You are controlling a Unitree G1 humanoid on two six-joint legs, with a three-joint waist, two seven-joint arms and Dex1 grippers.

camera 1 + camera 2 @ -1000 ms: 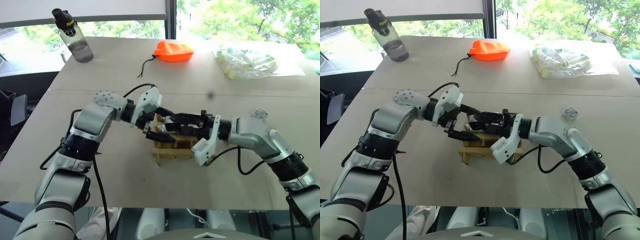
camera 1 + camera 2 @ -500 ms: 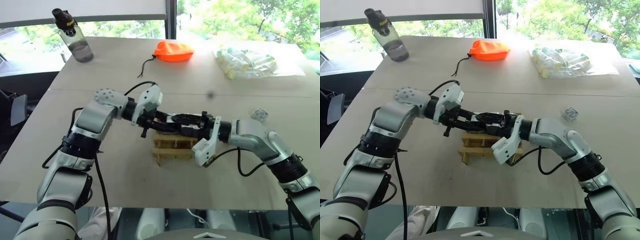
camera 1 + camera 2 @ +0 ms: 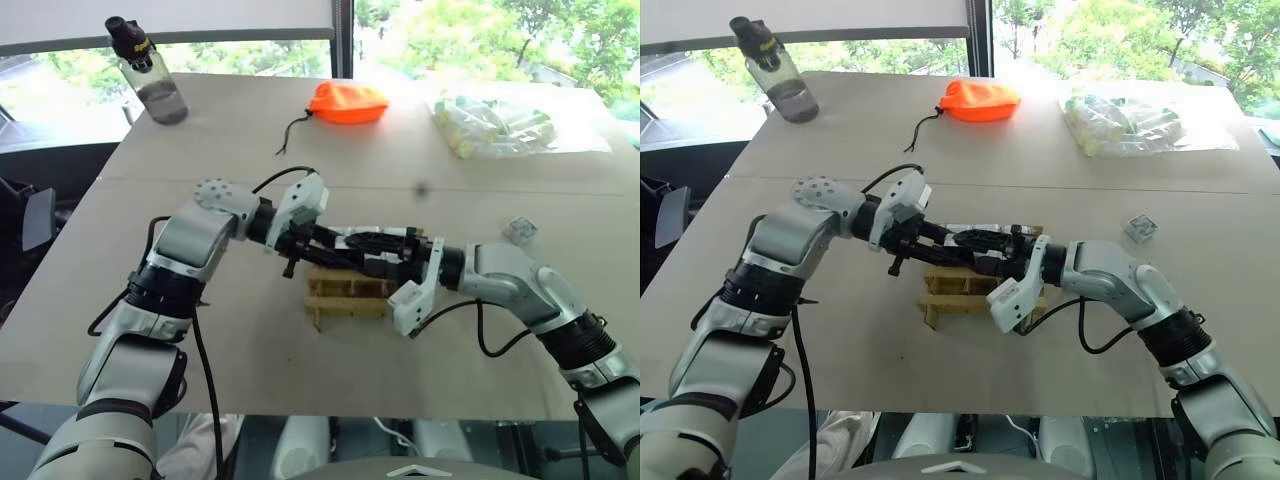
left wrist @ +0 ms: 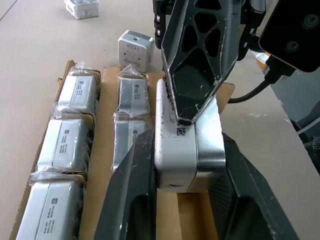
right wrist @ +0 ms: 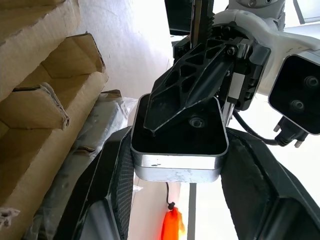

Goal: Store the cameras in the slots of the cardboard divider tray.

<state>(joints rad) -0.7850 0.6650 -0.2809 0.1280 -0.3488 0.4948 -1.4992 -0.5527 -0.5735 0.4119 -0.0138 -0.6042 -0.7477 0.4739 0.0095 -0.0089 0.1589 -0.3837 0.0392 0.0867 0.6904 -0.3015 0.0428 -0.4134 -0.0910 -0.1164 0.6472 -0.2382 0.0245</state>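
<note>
Above tan cardboard tray [image 4: 92, 165], boxy silver camera [image 4: 186, 145], both grippers clamping

Tan table with tray, loose cameras, pouch, bag and bottle

The tan table [image 3: 230, 340] carried the cardboard divider tray [image 3: 345, 297] directly below the two meeting grippers. One loose camera [image 3: 519, 229] lay beyond the right gripper's arm; another [image 4: 135, 48] sat just past the tray. Well beyond the grippers lay an orange fabric pouch [image 3: 346, 102], a clear bag of pale yellow tubes [image 3: 495, 124] and a water bottle [image 3: 148, 74].
</note>
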